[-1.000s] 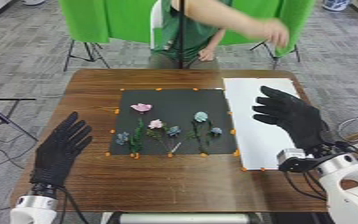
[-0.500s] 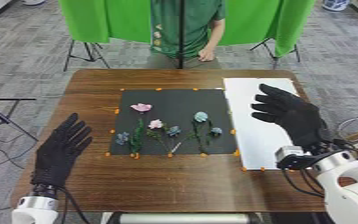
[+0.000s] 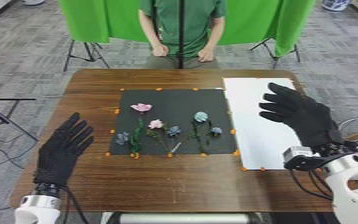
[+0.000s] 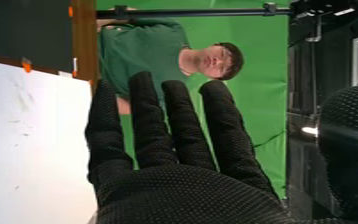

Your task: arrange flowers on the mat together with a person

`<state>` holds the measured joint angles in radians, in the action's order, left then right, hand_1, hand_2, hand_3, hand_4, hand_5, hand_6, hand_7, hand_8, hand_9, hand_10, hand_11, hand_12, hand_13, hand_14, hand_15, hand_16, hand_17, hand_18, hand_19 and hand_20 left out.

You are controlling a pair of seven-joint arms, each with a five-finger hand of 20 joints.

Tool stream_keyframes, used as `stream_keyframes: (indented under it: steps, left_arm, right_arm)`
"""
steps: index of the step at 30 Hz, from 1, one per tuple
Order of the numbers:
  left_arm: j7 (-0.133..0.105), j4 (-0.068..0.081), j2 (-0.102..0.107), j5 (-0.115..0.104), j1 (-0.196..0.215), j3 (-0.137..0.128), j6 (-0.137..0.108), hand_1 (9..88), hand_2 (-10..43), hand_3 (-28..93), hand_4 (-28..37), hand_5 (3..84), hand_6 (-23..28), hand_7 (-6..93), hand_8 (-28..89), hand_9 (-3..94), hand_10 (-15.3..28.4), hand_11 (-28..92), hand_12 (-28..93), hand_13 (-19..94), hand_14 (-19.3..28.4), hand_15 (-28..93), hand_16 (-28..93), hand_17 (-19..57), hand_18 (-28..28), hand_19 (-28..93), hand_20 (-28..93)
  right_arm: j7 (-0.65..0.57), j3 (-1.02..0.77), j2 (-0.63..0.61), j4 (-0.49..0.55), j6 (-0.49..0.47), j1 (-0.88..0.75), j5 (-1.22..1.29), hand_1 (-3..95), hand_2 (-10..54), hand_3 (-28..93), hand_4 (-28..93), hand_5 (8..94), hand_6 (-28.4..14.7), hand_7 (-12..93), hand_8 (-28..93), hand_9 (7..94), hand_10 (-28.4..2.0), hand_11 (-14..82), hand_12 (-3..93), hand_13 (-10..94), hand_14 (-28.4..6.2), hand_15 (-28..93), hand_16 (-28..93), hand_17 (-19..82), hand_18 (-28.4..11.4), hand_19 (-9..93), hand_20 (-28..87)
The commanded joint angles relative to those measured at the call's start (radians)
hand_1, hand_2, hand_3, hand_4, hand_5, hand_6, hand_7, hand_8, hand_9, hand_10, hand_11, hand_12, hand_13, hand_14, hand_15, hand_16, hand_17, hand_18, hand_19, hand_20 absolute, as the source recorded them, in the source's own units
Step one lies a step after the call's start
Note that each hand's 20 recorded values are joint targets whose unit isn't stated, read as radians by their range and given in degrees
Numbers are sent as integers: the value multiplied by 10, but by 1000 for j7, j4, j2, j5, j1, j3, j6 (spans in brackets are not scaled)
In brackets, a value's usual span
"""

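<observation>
Clearly, the head view gives the whole dark mat (image 3: 184, 99) on the tabletop (image 3: 193, 185), with pink flowers (image 3: 141, 107) and blue flowers (image 3: 200, 116) lying on it, stems toward the robot. Both hands are released and empty: the left hand (image 3: 60, 152) is left of the mat, the right hand (image 3: 295, 110) above the white sheet (image 3: 251, 135) and its outer side. The right wrist view adds the right hand's (image 4: 189, 195) straight fingers and faint marks on the sheet; there the mat is cut off. Where stems crowd together, they are hard to separate.
</observation>
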<state>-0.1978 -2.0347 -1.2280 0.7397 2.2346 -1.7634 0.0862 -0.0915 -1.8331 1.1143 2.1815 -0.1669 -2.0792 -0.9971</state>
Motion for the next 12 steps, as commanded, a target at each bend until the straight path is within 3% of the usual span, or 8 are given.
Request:
stream_keyframes:
  steps: [1, 7, 9, 10, 12]
  left_arm:
    - [3, 11, -5, -8, 5, 10, 11, 249, -14, 698, -273, 320, 27, 154, -85, 267, 114, 158, 153, 228, 132, 177, 27, -95, 211, 412, 78]
    - [1, 20, 3, -5, -11, 9, 22, 248, -13, 699, -272, 322, 27, 153, -85, 268, 115, 158, 152, 229, 133, 177, 25, -95, 211, 412, 78]
    - [1, 16, 16, -10, -6, 11, 17, 248, -12, 699, -271, 321, 26, 155, -84, 268, 115, 159, 152, 229, 132, 177, 25, -95, 212, 412, 78]
    - [14, 12, 18, -10, 1, 6, 27, 247, -12, 700, -271, 321, 27, 155, -84, 267, 115, 159, 153, 229, 133, 178, 25, -95, 212, 412, 78]
    - [18, 8, 15, -10, 18, 0, 27, 247, -13, 701, -270, 321, 27, 155, -85, 267, 115, 159, 152, 229, 133, 178, 25, -95, 212, 412, 78]
  right_arm:
    - [11, 12, 1, -4, 4, 1, -3, 116, 37, 804, -248, 363, -53, 117, -79, 368, -151, 78, 220, 328, -143, 135, 286, 66, -226, 428, 259]
    - [17, 12, -1, -2, 10, -3, -7, 116, 39, 803, -247, 363, -53, 117, -79, 368, -151, 77, 219, 328, -143, 137, 285, 66, -226, 429, 259]
    - [12, 13, 2, -3, 7, -3, -5, 116, 39, 803, -247, 363, -53, 117, -79, 368, -150, 78, 220, 328, -142, 137, 285, 65, -227, 429, 259]
    - [10, 13, 3, -1, 7, -10, -5, 116, 39, 803, -247, 363, -53, 117, -79, 368, -150, 78, 219, 329, -142, 137, 284, 66, -226, 429, 259]
    - [5, 10, 6, 1, 6, -19, -8, 115, 40, 804, -246, 363, -53, 117, -79, 368, -150, 78, 220, 329, -142, 137, 284, 66, -226, 428, 259]
